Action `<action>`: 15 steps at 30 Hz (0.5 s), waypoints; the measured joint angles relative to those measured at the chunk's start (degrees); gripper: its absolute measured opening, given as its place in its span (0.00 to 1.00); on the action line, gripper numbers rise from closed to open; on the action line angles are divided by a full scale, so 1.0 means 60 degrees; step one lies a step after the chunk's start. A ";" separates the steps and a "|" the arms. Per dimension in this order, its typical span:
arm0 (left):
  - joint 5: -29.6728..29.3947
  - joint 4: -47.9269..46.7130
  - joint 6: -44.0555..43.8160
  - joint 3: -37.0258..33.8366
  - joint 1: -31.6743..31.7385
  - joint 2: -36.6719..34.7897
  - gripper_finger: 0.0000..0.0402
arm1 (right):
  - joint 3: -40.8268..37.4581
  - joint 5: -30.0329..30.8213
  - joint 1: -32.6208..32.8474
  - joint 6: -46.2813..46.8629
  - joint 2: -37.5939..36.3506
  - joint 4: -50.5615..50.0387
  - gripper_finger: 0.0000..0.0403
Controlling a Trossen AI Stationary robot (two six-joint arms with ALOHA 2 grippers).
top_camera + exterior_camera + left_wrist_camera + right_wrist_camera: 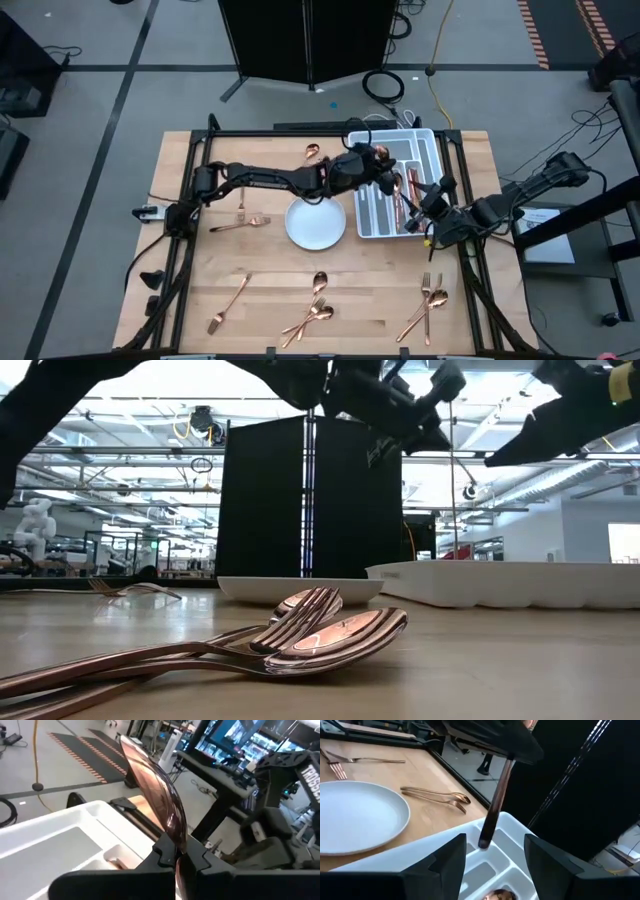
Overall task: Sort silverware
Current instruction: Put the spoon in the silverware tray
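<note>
Above tray (425, 140) rim, left claw (385, 160) with spoon (155, 795)

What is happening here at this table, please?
The robot is sorting copper silverware into a white divided tray. The left gripper is shut on a spoon and holds it above the tray, handle pointing down into it. The right gripper is open and hovers over the same tray, with nothing in it. Some pieces already lie in the tray. More forks and spoons are scattered on the wooden table, around a round white plate.
</note>
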 joint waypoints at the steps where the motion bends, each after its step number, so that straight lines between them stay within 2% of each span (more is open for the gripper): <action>1: -0.0117 0.0047 0.0000 0.0000 -0.0040 0.0000 0.00 | 0.0000 0.0009 0.0000 -0.0063 0.0145 0.0170 0.47; 15: -0.0558 0.0542 -0.0601 0.0007 -0.0277 0.0000 0.00 | 0.0000 0.1194 -0.0227 -0.0450 0.2046 0.1644 0.47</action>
